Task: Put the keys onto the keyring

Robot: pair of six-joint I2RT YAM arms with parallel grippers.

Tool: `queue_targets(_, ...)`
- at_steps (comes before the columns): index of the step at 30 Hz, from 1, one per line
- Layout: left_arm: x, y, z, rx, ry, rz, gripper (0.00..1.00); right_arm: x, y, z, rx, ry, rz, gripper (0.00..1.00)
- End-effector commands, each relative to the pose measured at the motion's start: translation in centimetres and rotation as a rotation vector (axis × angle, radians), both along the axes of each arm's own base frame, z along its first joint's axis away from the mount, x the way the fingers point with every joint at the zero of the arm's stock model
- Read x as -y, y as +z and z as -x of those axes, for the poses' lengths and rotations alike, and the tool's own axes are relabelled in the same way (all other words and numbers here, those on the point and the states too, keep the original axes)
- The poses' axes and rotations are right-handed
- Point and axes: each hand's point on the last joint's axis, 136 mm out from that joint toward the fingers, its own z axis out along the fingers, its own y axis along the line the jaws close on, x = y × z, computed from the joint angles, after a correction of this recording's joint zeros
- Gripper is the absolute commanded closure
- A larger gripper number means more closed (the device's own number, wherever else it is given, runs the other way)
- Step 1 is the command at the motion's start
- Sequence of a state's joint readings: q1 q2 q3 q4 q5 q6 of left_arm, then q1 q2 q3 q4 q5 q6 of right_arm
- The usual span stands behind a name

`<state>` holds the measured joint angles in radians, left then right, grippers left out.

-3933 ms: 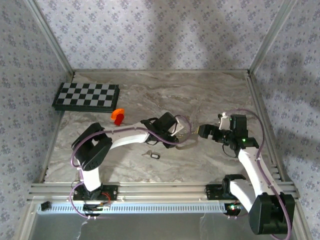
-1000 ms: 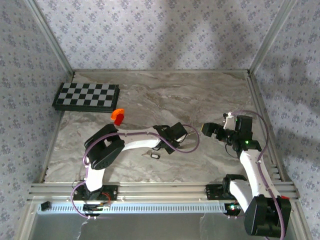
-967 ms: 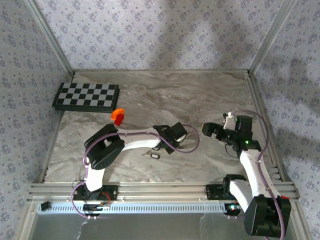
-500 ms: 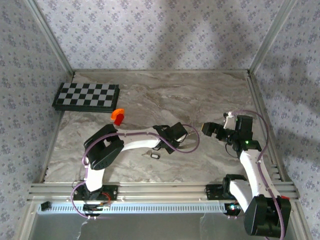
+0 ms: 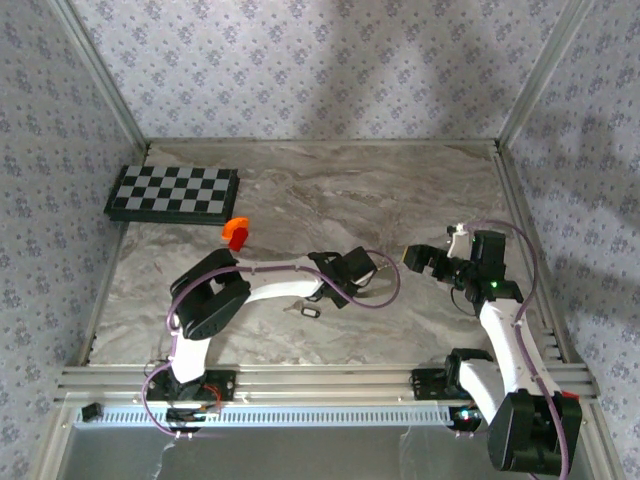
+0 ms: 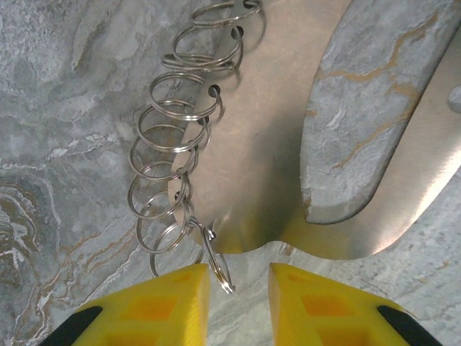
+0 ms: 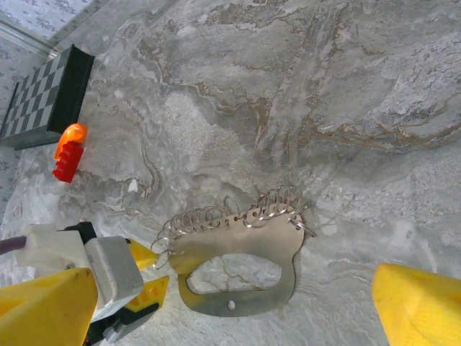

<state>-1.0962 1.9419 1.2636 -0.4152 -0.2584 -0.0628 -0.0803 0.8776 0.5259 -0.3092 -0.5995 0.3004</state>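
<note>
Table [image 5: 300,190] is carrying it all. Right fingers [image 7: 418,303] are hanging spread wide near the keyring [image 7: 238,270]. Left fingers [image 6: 324,303] are sitting slightly parted, one small ring [image 6: 216,263] between them. Key [image 5: 309,312] is lying apart on the table.

Silver keyring [image 6: 252,144], orange-red block [image 7: 68,153]

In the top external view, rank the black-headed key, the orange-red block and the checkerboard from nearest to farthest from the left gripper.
Measured from the left gripper:
1. key, to its left and a little toward the arm bases.
2. orange-red block, farther left and toward the back.
3. checkerboard, in the far-left corner of the table.
</note>
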Motion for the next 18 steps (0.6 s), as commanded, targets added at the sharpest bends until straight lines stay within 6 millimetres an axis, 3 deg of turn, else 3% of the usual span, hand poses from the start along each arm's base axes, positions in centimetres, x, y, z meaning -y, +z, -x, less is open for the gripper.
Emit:
queue_targets(1, 1.0, 0.2, -0.4, 0.028, -0.008, -0.001, 0.75, -0.1, 0.2, 0.2, -0.001, 0.0, -0.019, 0.0)
queue_targets(13, 1.4, 0.5, -0.5, 0.034, -0.003, 0.024, 0.87, 0.1, 0.3, 0.2, 0.004, -0.007, -0.016, 0.0)
queue_targets(18, 1.2, 1.6, -0.4, 0.045, -0.001, 0.047, 0.91, 0.1, 0.4, 0.0, 0.011, -0.009, -0.022, 0.0)
